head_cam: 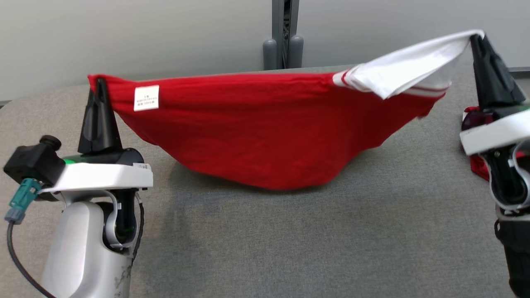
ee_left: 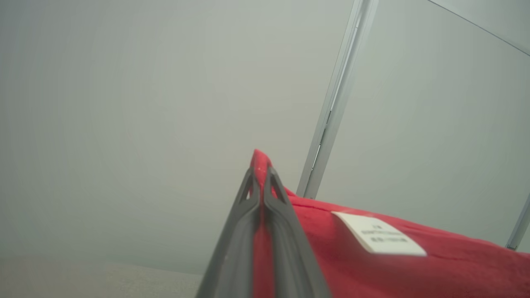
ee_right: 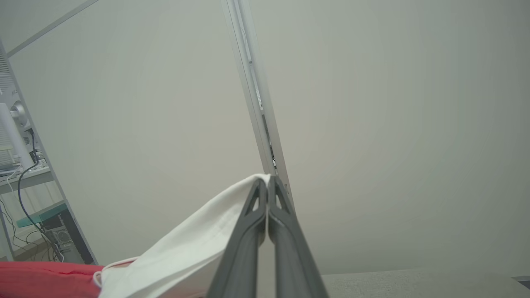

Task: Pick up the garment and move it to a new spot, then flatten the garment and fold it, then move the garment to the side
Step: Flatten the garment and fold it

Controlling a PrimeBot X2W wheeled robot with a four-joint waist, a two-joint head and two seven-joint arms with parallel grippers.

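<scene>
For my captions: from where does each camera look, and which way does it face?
Head view: on the head, facing forward and down at the table; the garment hangs between left tool and right tool.
Left wrist view: on the left wrist, facing a wall along its tool, shut on the garment.
Right wrist view: likewise on the right wrist; tool shut on the white sleeve.
Shared: head and left wrist views show the label.

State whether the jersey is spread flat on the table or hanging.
Hanging, not flat. The jersey is stretched between the shut left claw and the shut right claw, its middle sagging toward the table.
</scene>
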